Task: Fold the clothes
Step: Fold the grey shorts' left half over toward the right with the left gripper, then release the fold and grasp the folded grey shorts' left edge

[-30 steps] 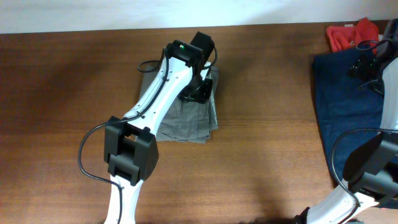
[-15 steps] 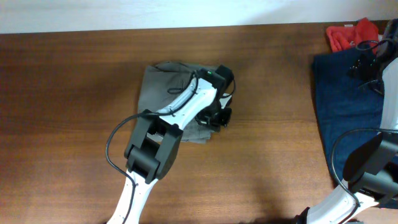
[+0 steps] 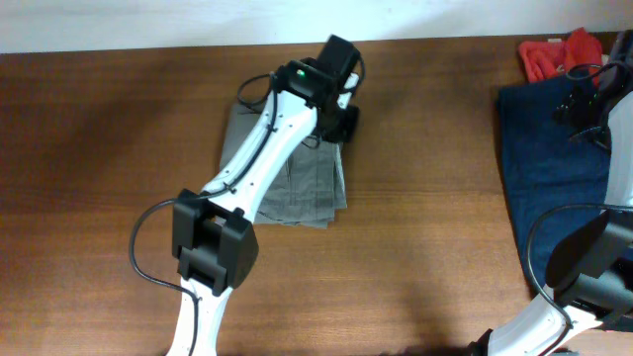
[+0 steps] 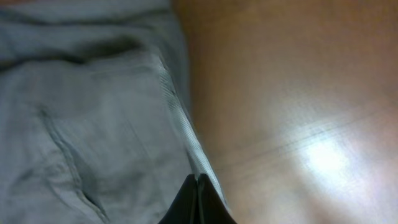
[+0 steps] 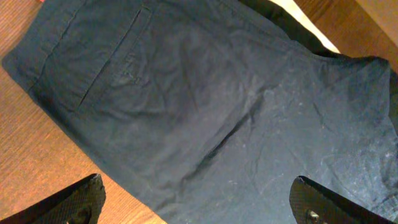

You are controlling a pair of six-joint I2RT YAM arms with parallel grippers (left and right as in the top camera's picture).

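Note:
The grey-taupe shorts (image 3: 297, 193) lie folded into a compact rectangle on the wooden table (image 3: 425, 247), left of centre. My left gripper (image 3: 341, 119) is over their far right corner. In the left wrist view its fingers (image 4: 198, 182) are pressed together at the ribbed edge of the grey shorts (image 4: 93, 112), with no cloth visibly between them. My right gripper (image 3: 584, 104) hovers open and empty over the navy blue shorts (image 3: 544, 168) at the right edge. The right wrist view shows its fingers (image 5: 196, 183) spread wide above the navy shorts (image 5: 199, 93) and their welt pocket.
A red garment (image 3: 554, 54) lies bunched at the far right corner, behind the navy shorts. Bare wood shows between the two piles and along the front of the table. The table's far edge meets a white wall.
My left gripper swept from the shorts' far end down to their right edge, then back up to the far right corner. The shorts stay folded. The right arm has not moved.

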